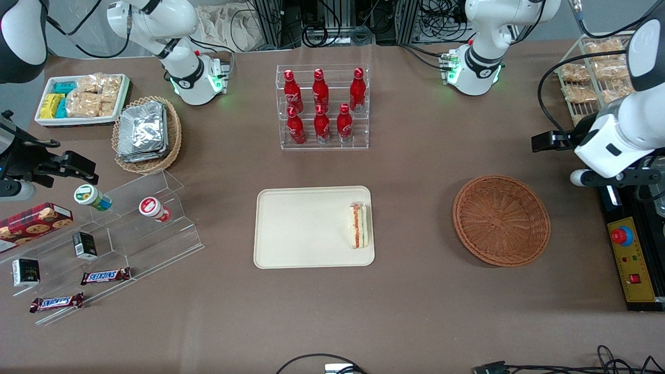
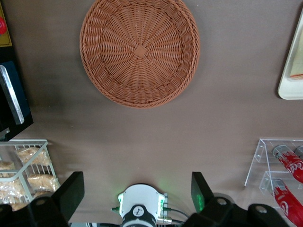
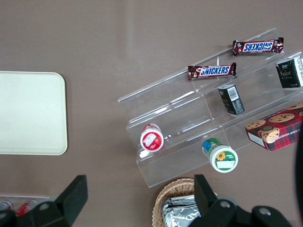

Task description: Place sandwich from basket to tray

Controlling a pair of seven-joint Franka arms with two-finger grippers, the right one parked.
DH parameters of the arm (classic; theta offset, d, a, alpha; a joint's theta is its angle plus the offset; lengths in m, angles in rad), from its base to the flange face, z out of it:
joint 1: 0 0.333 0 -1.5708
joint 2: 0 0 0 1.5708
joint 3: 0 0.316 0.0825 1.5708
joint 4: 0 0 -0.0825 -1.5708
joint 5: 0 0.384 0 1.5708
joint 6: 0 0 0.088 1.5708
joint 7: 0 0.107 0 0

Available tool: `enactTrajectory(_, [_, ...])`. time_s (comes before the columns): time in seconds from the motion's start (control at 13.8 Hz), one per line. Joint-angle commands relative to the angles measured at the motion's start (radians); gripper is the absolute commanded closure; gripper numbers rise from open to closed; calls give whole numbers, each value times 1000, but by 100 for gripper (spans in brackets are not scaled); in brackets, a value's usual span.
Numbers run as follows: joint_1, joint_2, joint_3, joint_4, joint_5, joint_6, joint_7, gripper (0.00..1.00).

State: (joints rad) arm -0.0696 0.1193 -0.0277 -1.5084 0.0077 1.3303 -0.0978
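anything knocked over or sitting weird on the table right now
Nothing is spilled. The sandwich sits on the tray at its basket-side edge, the basket is empty, and the open gripper hangs above the table.

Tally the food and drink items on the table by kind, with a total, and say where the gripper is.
Red cola bottles: 6
Snickers bars: 2
Sandwich, lying on the tray: 1
Cookie box: 1
Total: 10
The snack packets are piled too closely to count. The gripper hangs open above the table, beside the empty basket.
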Motion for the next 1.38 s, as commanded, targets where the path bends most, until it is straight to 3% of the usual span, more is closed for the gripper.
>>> enactTrajectory(0.0, [-3, -108, -1, -137, 32, 76, 18, 0])
enactTrajectory(0.29, [26, -113, -23, -130, 48, 105, 17, 0])
enactTrajectory(0.44, [143, -113, -133, -112, 57, 112, 17, 0])
enactTrajectory(1.31, [149, -107, -138, -121, 44, 141, 1, 0])
